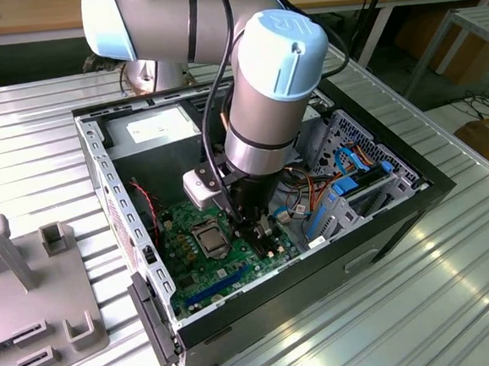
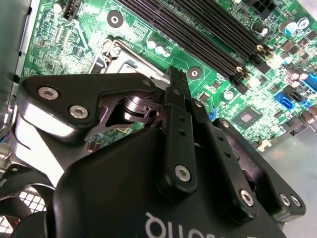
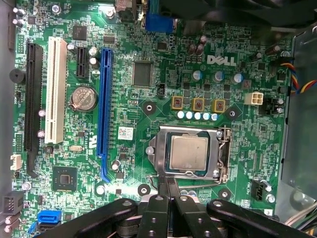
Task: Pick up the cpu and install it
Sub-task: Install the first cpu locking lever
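The cpu (image 3: 188,153) sits in the motherboard socket (image 3: 189,154); the hand (image 3: 167,184), fingers pressed together, hovers at the socket's edge.

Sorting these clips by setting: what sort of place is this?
Probably a robotics lab or workshop bench: an open computer case lies on a ribbed metal table, with wooden workbenches and cables behind. The gripper hangs beside the cpu, at the edge of its socket.

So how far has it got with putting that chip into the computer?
The cpu already sits inside the socket frame on the green motherboard. The gripper, fingers closed together and holding nothing, hangs at the socket's edge. Whether the socket is latched, I cannot tell.
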`<state>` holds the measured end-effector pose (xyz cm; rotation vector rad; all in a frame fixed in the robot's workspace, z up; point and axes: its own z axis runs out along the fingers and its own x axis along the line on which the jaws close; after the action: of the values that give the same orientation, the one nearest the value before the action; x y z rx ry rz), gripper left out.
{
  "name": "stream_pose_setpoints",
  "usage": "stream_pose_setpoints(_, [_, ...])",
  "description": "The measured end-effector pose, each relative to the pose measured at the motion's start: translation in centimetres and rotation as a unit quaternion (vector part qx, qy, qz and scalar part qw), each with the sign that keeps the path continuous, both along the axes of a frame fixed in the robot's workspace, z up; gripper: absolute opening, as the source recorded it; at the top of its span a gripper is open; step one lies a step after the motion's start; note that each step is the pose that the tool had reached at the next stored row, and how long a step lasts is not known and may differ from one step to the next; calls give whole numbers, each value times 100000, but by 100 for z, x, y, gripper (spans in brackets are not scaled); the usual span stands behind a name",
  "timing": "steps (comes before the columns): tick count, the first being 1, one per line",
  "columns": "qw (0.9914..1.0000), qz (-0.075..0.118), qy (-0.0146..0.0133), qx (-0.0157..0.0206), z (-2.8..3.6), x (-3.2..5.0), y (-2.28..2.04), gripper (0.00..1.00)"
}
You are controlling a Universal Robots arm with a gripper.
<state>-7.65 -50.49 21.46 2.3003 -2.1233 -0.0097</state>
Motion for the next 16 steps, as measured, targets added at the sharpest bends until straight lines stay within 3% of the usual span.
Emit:
stream_pose_setpoints(8, [100000, -1, -2, -8, -61, 18, -41, 11])
stream_pose_setpoints(16, [100000, -12, 2, -11, -89, 56, -44, 11])
